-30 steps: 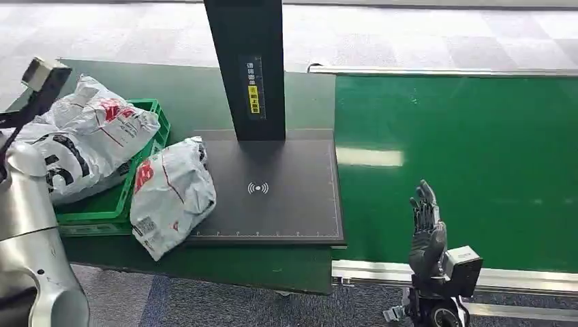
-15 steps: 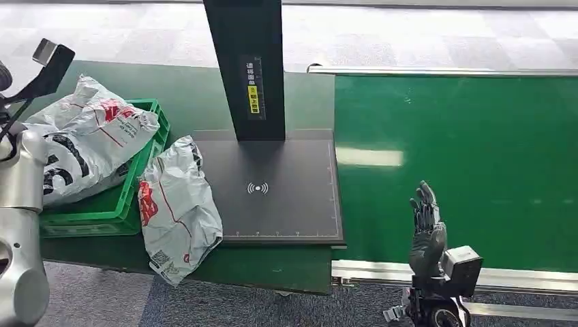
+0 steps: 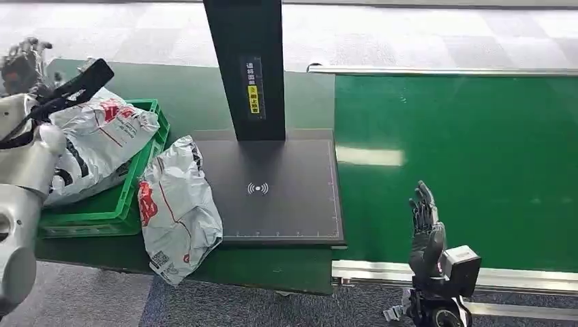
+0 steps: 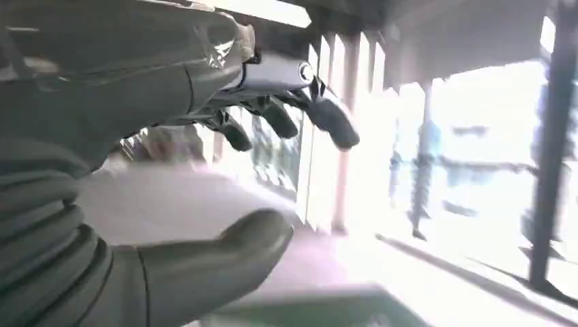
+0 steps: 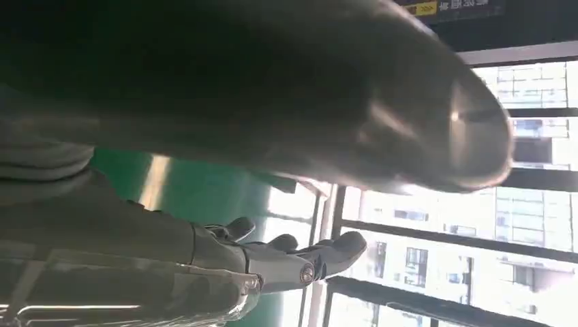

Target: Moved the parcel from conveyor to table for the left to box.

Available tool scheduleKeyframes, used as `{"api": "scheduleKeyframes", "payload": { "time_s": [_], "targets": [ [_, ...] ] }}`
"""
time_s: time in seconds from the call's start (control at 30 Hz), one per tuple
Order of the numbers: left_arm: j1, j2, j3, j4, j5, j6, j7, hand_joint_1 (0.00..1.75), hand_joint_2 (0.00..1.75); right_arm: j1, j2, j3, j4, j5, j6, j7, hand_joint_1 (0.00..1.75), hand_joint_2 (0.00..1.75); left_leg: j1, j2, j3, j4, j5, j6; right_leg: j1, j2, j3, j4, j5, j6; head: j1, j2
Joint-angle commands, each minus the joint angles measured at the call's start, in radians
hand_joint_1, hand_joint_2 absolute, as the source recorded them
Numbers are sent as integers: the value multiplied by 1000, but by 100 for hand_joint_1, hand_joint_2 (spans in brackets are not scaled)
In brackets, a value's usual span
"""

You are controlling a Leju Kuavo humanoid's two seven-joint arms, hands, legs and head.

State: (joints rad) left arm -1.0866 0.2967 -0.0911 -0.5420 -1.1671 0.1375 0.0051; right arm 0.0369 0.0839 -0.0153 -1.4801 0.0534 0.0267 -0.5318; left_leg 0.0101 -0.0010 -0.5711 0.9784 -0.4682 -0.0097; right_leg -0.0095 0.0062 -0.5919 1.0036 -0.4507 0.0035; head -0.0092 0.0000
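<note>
A grey plastic parcel [image 3: 177,208] with red print lies on the table, half on the dark scanner mat [image 3: 272,187] and sagging over the table's front edge beside the green crate [image 3: 129,197]. Two more grey parcels [image 3: 95,136] fill that crate. My left hand [image 3: 24,65] is raised above the crate's far left side, fingers apart and holding nothing; in the left wrist view the left hand [image 4: 225,163] is spread with nothing inside. My right hand [image 3: 426,228] stands upright at the conveyor's near edge, fingers straight and empty, and the right hand [image 5: 272,262] looks the same from its wrist.
The green conveyor belt [image 3: 463,157] stretches on the right with nothing on it. A black scanner post [image 3: 247,68] rises from the back of the mat. The dark green table [image 3: 204,102] runs behind the crate. Grey carpet floor lies in front.
The parcel slid off the crate's side and turned toward the table's front edge, then settled. My left arm swung down and back over the crate. The right hand stayed put.
</note>
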Motion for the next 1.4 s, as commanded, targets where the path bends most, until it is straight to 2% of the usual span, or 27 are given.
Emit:
{"api": "scheduleKeyframes", "payload": {
  "time_s": [0.03,0.1,0.17,0.3,0.37,0.47,0.97,1.03,1.07,1.17,1.3,1.4],
  "targets": [
    [351,-81,12,-608,468,133,-537,0,175,-68,-29,20,112,-18,20,-20,0,0,-1,-4,6,-5,1,1,-1,-5,8,-6,0,1,0,0],
    [414,-44,-31,-738,431,143,-462,0,175,-72,-35,31,124,-22,9,-25,0,0,0,5,4,-4,0,1,0,4,4,-5,2,0,0,0],
    [445,-19,-61,-754,319,298,-475,0,175,-75,-44,42,134,-29,6,-29,0,0,1,12,2,-1,-3,-1,0,11,1,-2,1,-1,0,0],
    [479,-24,-71,-758,323,338,-510,0,175,-70,-48,40,127,-34,4,-33,0,0,0,6,5,-3,-3,-1,0,7,4,-3,-1,0,0,0],
    [496,-14,-88,-792,313,325,-513,0,175,-65,-50,36,119,-33,3,-33,0,0,0,5,4,-3,-3,-1,0,6,3,-3,-1,0,0,0],
    [506,13,-132,-826,275,214,-470,0,175,-62,-48,29,113,-33,4,-33,0,0,1,6,2,-1,-3,-1,1,7,1,-2,-1,1,0,0],
    [506,13,-132,-826,275,214,-470,0,175,-62,-48,29,113,-33,4,-33,0,0,1,4,3,-2,-3,0,1,5,3,-2,-1,0,0,0],
    [503,31,-159,-817,255,114,-435,0,175,-59,-49,26,112,-32,6,-33,0,0,1,3,3,-1,-3,0,1,5,3,-2,-1,0,0,0],
    [496,43,-181,-798,249,-46,-365,0,175,-54,-49,18,107,-29,6,-35,0,0,1,4,3,-2,-3,0,1,5,3,-2,-1,0,0,0],
    [447,72,-277,-653,102,-330,-208,0,175,-45,-49,0,86,-16,27,-27,0,0,0,1,3,-2,-3,-1,0,3,3,-1,-2,0,0,0],
    [415,76,-317,-425,88,-407,-190,0,175,-68,-30,-13,107,5,46,-11,0,0,0,2,5,-3,-2,-1,0,3,4,-2,-1,0,0,0],
    [428,69,-327,-370,82,-433,-174,0,175,-67,-29,-12,106,9,45,-7,0,0,0,4,4,-2,-3,-1,0,5,2,-1,-1,0,0,0]
  ]
}}
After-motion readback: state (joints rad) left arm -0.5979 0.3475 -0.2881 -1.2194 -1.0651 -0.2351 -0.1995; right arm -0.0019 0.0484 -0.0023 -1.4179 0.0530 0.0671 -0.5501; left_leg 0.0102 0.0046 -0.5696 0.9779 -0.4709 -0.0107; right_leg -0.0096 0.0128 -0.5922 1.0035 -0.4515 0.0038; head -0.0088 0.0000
